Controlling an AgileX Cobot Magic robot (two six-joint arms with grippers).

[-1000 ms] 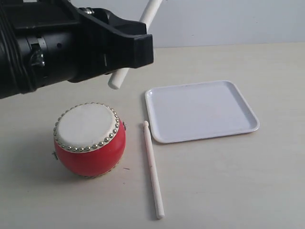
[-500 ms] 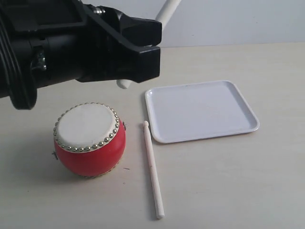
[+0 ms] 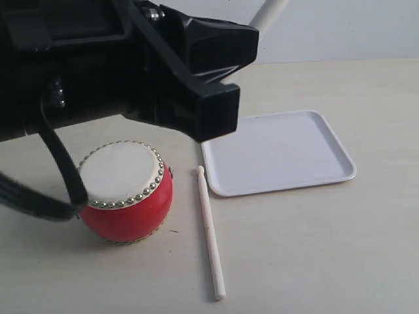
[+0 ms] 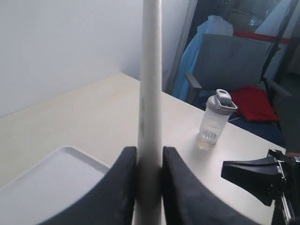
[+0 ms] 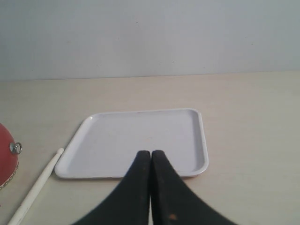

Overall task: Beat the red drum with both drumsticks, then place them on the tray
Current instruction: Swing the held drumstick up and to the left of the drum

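Observation:
The red drum [image 3: 124,193] stands upright on the table at the left, and its edge shows in the right wrist view [image 5: 6,157]. My left gripper [image 4: 150,152] is shut on one drumstick [image 4: 151,70]; it hangs above the table behind the drum and near the tray's left corner. That stick's upper end [image 3: 270,13] pokes out past the arm. The other drumstick [image 3: 209,229] lies on the table between drum and tray [image 5: 37,187]. The white tray [image 3: 281,150] holds nothing [image 5: 140,136]. My right gripper [image 5: 150,153] is shut on nothing, well above the table before the tray's near edge.
The left arm's black body [image 3: 98,65] blocks the upper left of the exterior view. In the left wrist view, a clear shaker bottle [image 4: 213,122] stands on the table beyond the tray corner [image 4: 47,183]. A grey chair [image 4: 234,56] stands off the table.
My left arm has swung right and toward the camera, carrying its drumstick. The stick's lower end, seen before above the drum's far side, is now hidden behind the gripper.

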